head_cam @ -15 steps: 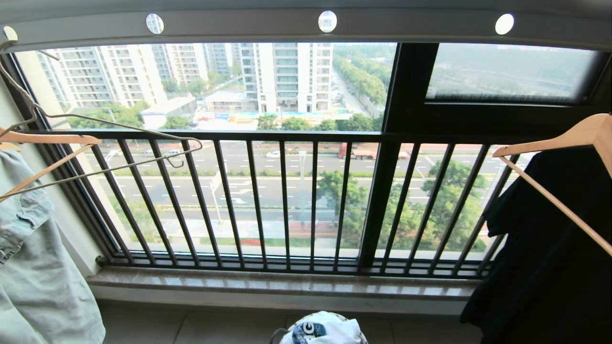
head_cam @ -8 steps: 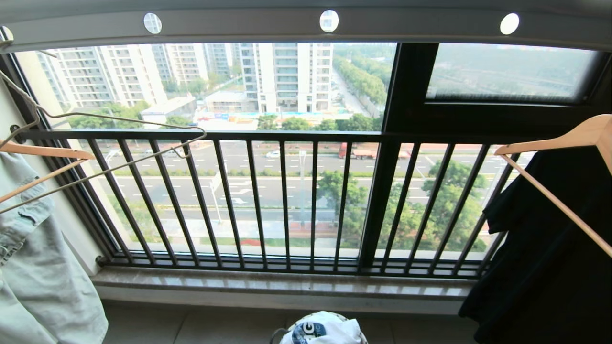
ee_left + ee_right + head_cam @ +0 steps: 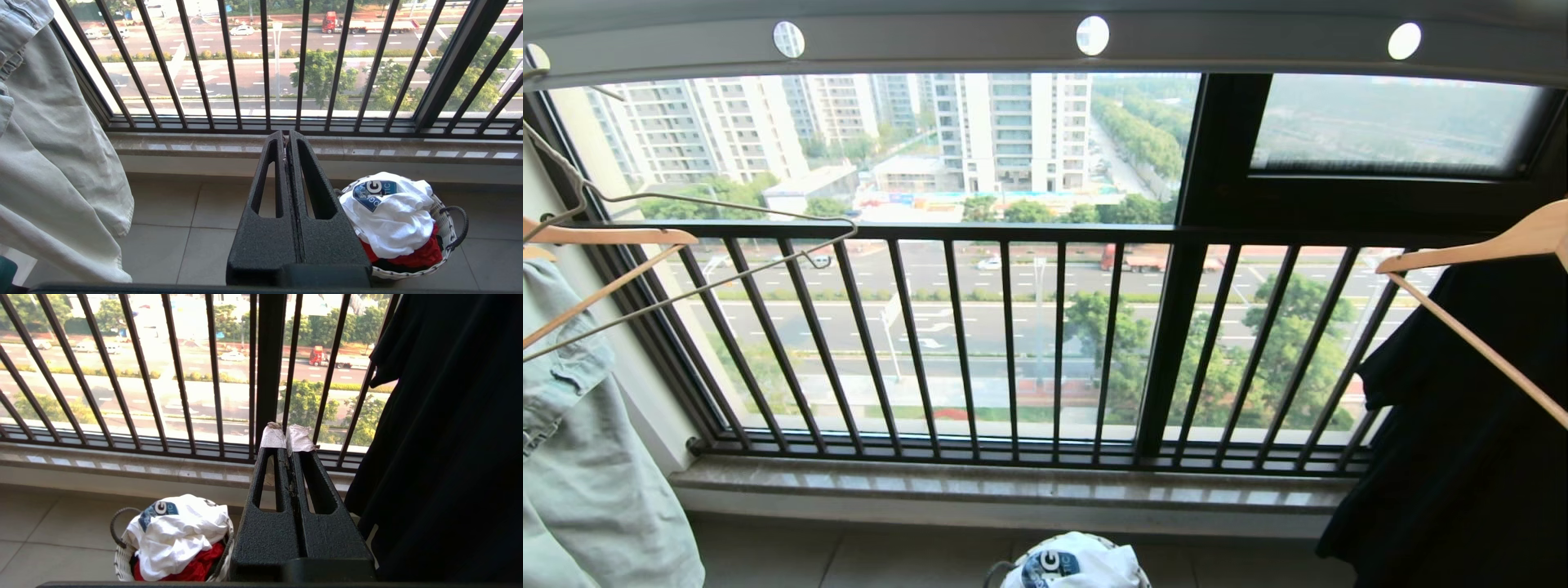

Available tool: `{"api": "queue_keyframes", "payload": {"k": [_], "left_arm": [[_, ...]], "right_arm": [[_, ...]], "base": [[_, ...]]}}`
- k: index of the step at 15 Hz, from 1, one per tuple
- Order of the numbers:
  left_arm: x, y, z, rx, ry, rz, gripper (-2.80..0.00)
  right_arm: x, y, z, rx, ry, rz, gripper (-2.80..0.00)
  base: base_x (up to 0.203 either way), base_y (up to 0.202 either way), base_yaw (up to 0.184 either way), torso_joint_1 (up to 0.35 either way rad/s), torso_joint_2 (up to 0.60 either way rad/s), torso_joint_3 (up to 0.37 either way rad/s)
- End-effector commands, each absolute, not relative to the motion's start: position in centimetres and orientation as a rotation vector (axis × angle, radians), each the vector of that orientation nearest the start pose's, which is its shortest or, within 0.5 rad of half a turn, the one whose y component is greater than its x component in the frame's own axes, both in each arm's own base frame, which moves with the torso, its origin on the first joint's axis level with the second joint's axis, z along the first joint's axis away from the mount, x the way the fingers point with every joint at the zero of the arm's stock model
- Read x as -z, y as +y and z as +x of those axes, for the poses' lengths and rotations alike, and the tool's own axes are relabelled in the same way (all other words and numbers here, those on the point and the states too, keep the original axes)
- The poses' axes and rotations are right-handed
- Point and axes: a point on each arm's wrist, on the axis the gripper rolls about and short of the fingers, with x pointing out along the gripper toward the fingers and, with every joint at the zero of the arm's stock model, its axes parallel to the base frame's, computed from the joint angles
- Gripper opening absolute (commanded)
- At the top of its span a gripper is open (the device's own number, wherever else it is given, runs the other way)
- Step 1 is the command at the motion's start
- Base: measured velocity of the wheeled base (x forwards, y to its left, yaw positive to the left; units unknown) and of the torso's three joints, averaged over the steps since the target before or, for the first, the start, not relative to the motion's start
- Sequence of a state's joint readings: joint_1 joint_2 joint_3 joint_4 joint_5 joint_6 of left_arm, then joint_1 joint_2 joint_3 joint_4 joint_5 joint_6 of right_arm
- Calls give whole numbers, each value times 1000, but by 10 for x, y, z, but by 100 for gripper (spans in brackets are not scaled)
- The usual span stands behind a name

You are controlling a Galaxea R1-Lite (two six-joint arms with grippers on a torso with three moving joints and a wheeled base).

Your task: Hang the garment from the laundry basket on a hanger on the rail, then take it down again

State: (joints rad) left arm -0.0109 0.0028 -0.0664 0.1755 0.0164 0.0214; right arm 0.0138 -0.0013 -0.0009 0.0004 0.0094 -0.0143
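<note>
Garment [image 3: 388, 212] heaped over basket [image 3: 443, 228] rim

Bystanders at a barred window

A pale denim piece [image 3: 580, 457] is hung on a wooden hanger [image 3: 600, 245] at the left; a black garment [image 3: 1462, 425] is draped on another wooden hanger [image 3: 1478, 253] at the right, before the black railing [image 3: 1013, 343].

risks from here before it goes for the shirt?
1. The T-shirt lies piled on a red garment in the basket; a deep pinch may lift both.
2. The wire hanger hangs crowded against a wooden hanger and denim; taking it may snag them.
3. Both grippers, left and right, are shut and must open first.
</note>
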Motion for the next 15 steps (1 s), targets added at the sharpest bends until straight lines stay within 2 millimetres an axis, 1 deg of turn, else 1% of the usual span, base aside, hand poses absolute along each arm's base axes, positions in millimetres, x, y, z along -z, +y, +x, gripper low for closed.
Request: {"api": "queue_keyframes", "payload": {"k": [1,15], "left_arm": [[-76,1,-29,-5,112,23,-280],[-76,1,-29,-5,111,23,-280]], "right_arm": [[-75,0,-23,-23,0,-14,-280],[-76,0,-23,-23,-2,-12,-280]], "base": [[0,0,0,0,0,0],[0,0,0,0,0,0]]}}
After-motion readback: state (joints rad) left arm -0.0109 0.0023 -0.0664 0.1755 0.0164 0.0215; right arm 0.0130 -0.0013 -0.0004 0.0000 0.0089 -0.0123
